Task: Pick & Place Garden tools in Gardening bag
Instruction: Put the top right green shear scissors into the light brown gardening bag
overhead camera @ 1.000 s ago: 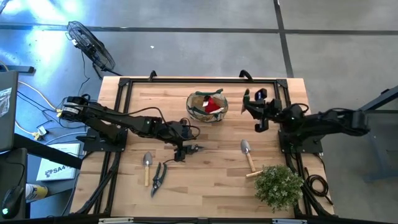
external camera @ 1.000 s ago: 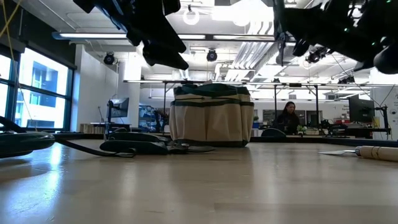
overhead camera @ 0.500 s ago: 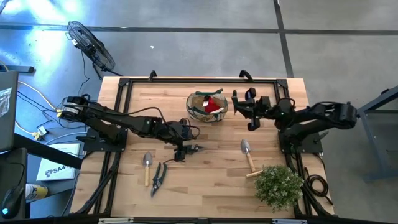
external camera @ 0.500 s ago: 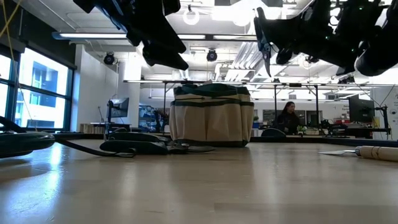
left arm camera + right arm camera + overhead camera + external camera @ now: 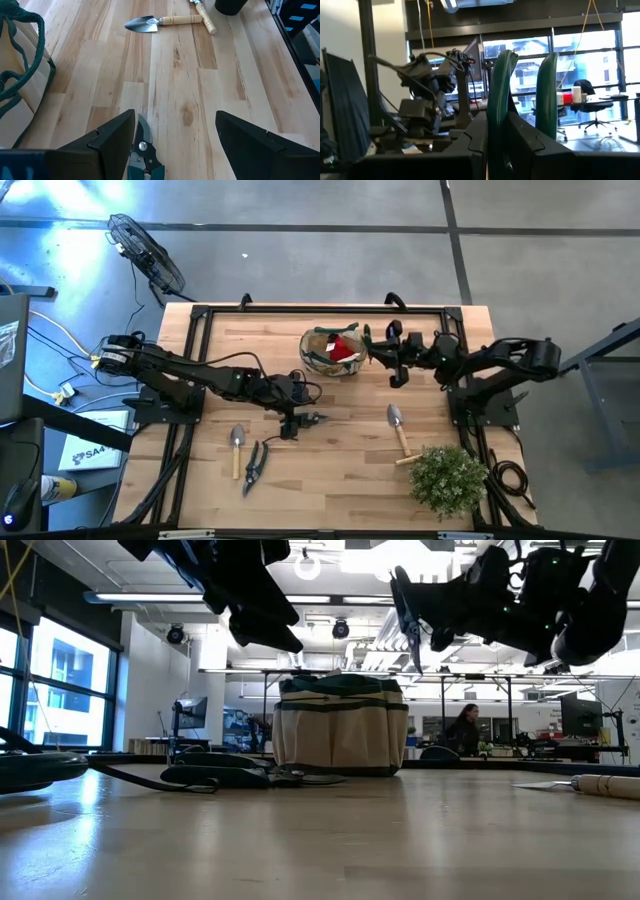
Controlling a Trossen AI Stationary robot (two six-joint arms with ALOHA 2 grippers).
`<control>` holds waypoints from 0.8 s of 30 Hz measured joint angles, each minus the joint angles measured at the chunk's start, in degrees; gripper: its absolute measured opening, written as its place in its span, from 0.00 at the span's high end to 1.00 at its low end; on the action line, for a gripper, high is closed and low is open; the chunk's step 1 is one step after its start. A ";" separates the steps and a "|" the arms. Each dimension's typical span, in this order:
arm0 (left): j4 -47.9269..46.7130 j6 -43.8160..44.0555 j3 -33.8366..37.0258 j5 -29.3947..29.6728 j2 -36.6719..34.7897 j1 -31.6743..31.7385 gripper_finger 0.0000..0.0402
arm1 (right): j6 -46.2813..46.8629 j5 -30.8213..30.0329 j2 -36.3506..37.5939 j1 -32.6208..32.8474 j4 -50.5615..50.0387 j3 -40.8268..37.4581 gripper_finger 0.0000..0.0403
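Note:
The gardening bag [image 5: 333, 352] stands at the far middle of the table with a red glove [image 5: 343, 347] inside it. Just right of the bag, my right gripper [image 5: 385, 360] is high above the table, shut on green-handled pruning shears [image 5: 499, 95]. My left gripper [image 5: 300, 423] hangs open over dark pruning shears [image 5: 142, 155] that lie flat on the table between its fingers. Two trowels [image 5: 237, 448] [image 5: 400, 428] lie flat nearer the front. My right gripper pinches the pruning shears between its two fingers. Both green handles [image 5: 547, 95] stick out past the fingertips and slant upward. The fingers themselves hide the part they are on. The shears are lifted clear of the table, beside the bag's rim [image 5: 340, 685].
A bushy green plant [image 5: 447, 478] stands at the near right corner, by the right-hand trowel. A dark frame [image 5: 200, 315] runs along the table's edges. Bare wood lies between the bag and the tools at the front. A person [image 5: 464, 728] sits in the room behind the bag.
My right gripper has carried the shears from the table's right side toward the left, up to the bag's right rim, staying high and turning a little. The shears stay clear of the table.

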State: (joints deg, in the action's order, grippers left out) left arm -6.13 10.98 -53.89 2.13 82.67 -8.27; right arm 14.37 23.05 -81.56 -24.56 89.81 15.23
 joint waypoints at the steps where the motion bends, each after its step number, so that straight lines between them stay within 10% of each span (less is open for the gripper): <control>1: 0.02 -0.03 0.00 0.00 0.00 0.00 0.32 | 0.41 0.16 -0.10 0.00 0.03 0.35 0.91; 24: 0.02 -0.20 -0.07 -0.03 0.00 0.00 0.32 | 0.46 -1.84 -8.02 -3.36 -0.02 3.31 0.91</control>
State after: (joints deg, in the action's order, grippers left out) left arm -6.11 10.79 -53.95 2.10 82.67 -8.27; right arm 14.83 21.21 -89.58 -27.92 89.79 18.55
